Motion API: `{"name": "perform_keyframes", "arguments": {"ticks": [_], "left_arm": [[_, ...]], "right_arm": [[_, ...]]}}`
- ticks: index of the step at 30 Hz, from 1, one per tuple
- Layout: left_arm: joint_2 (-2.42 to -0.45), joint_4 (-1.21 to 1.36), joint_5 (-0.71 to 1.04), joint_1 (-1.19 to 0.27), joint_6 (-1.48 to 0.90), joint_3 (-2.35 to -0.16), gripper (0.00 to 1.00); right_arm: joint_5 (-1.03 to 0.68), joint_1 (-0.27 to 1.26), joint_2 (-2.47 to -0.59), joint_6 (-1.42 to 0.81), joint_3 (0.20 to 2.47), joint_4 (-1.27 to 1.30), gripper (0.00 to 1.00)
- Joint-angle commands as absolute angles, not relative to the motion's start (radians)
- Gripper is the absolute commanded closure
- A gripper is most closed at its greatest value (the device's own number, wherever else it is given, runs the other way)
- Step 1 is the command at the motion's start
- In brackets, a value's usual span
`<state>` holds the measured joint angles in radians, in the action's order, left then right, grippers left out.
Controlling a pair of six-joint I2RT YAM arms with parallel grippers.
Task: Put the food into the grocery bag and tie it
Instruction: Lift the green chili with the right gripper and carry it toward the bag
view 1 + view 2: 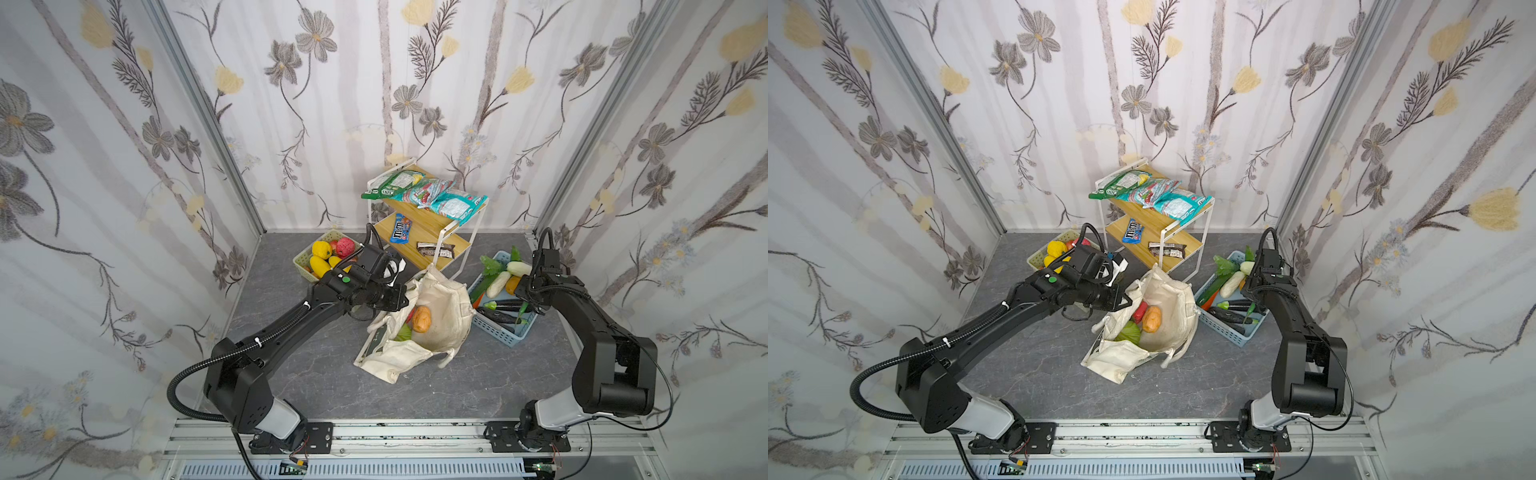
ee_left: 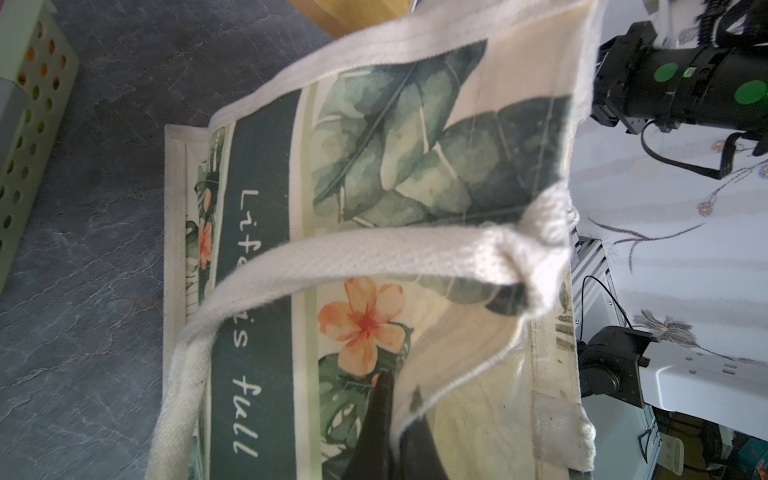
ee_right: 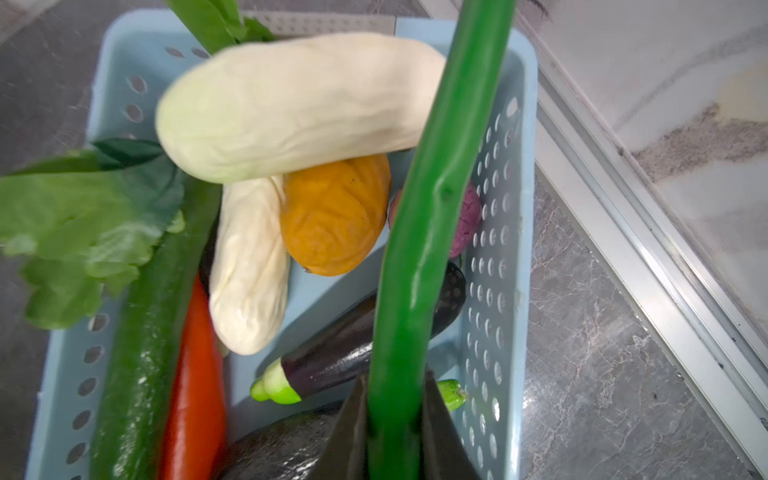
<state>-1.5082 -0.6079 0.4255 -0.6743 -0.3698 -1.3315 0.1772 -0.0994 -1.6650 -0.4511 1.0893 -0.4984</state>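
While left gripper [image 2: 394, 409] pins the grocery bag [image 1: 449, 293] rim, right gripper [image 3: 392, 415]: clamped across long green bean [image 3: 428, 216].
Bag mouth: off to its left, gaping.

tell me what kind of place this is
Probably a robot test booth staged as a tiny grocery corner: floral wallpaper panels, left arm and right arm bolted to a metal rail, a snack shelf, and a blue basket of toy vegetables.
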Motion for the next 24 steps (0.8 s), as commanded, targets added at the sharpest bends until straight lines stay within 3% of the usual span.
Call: {"name": "perform_keyframes", "arguments": {"ticks": [1, 8, 24], "left_arm": [[-1.502, -0.624, 0.413, -0.675, -0.371, -1.341, 1.00], [-1.498, -0.630, 0.404, -0.675, -0.368, -1.339, 1.00], [-1.492, -0.637, 0.392, -0.675, -0.367, -1.346, 1.00]], "right_arm": [[0.142, -0.096, -1.640, -0.433, 1.110, -0.501, 0.81], [0.051, -0.069, -1.533, -0.425, 1.114, -0.502, 0.80], [-0.156, 0.163, -1.306, -0.495, 1.105, -0.514, 0.77]]}}
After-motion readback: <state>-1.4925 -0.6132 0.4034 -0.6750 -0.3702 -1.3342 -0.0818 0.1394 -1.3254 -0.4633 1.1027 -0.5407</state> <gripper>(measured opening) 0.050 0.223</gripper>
